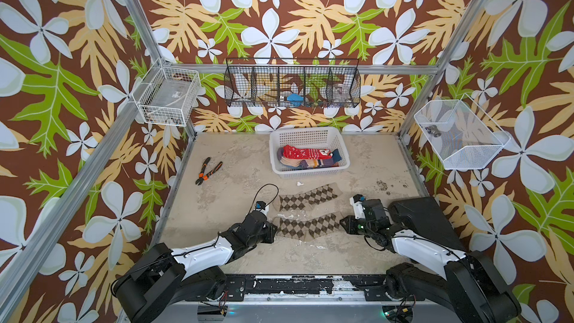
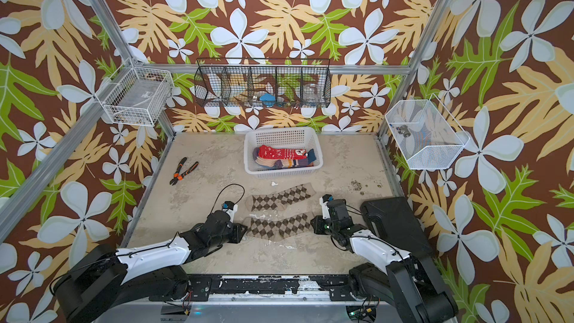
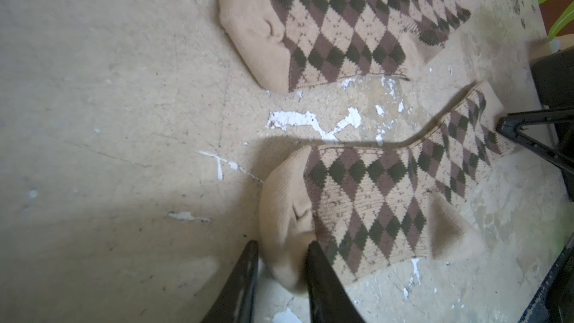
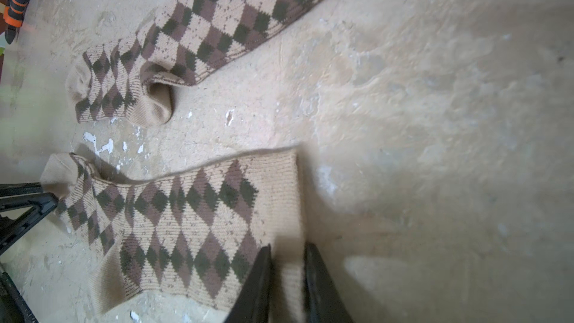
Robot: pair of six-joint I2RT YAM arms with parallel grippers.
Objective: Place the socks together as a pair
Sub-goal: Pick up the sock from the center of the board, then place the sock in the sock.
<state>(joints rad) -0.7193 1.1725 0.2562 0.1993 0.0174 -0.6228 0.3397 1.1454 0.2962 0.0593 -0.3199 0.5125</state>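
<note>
The near argyle sock (image 1: 306, 226) spans left hand (image 3: 282, 245) to right hand (image 4: 289, 247), seemingly pinched.

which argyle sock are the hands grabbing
The near argyle sock: left hand at its toe, right hand at its cuff. The far sock lies untouched.

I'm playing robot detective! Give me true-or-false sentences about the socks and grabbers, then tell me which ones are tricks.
The near argyle sock lies stacked on the far argyle sock. False: they lie apart, side by side on the table.
The red snowflake sock is in the white basket. True.
The pliers are in the basket. False: they lie on the table.
The left gripper and right gripper pinch opposite ends of the near argyle sock. True.
</note>
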